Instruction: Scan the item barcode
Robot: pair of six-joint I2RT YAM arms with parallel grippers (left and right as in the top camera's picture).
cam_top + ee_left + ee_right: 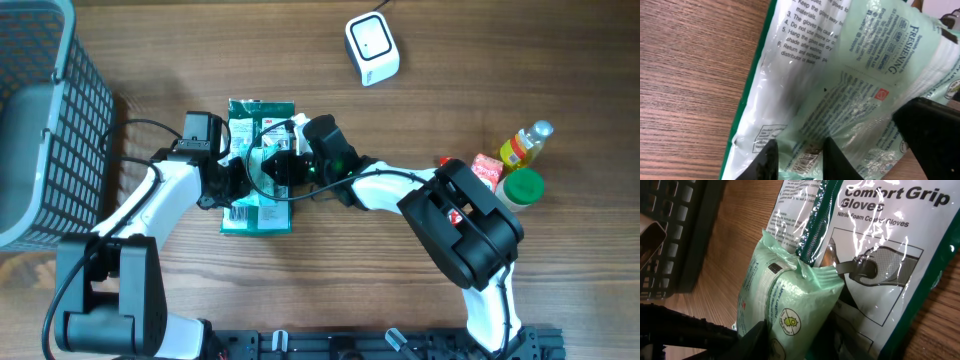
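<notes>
The item is a pale green wipes pack (262, 152) (785, 295), over a green-edged gloves pack (258, 215) (880, 255) that lies flat on the table. My right gripper (287, 167) (795, 342) is part open around the wipes pack's end. My left gripper (236, 172) (802, 161) has its fingers slightly apart, and the pack's sealed edge with its barcode (807, 161) lies between them. The white scanner (372, 48) stands at the far middle of the table, apart from both grippers.
A dark mesh basket (50, 120) (675, 230) fills the left side. At the right edge stand a yellow bottle (525, 145), a green-lidded jar (522, 187) and a red packet (487, 168). The right arm's black body (930, 130) is close beside the left gripper.
</notes>
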